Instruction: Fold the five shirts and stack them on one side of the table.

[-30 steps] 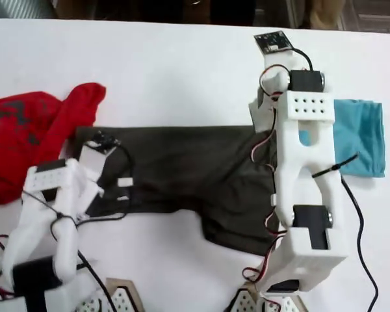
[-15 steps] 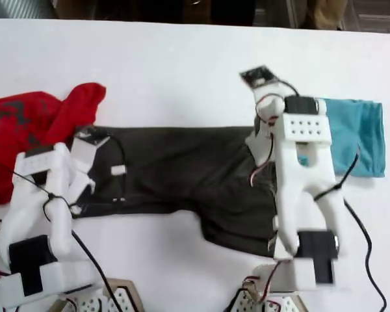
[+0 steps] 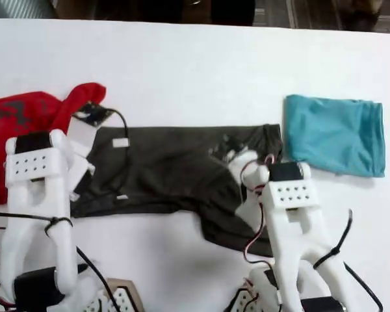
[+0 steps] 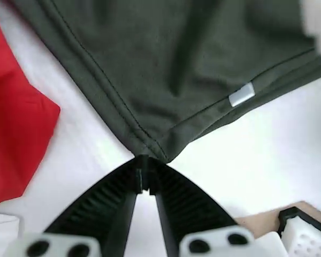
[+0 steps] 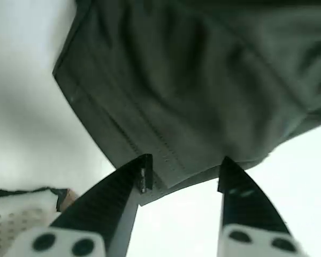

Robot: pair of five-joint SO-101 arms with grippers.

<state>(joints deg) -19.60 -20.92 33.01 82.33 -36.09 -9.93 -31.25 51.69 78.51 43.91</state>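
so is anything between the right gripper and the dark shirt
Nothing visible stands in the way. The right gripper hangs open directly over the hem of the dark shirt, with no other cloth or object between them. The teal shirt lies folded off to the side, apart from the gripper.

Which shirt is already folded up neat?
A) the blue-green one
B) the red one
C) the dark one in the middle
A: the blue-green shirt lies as a tidy rectangle, while the red shirt is bunched up and the dark shirt is spread out.
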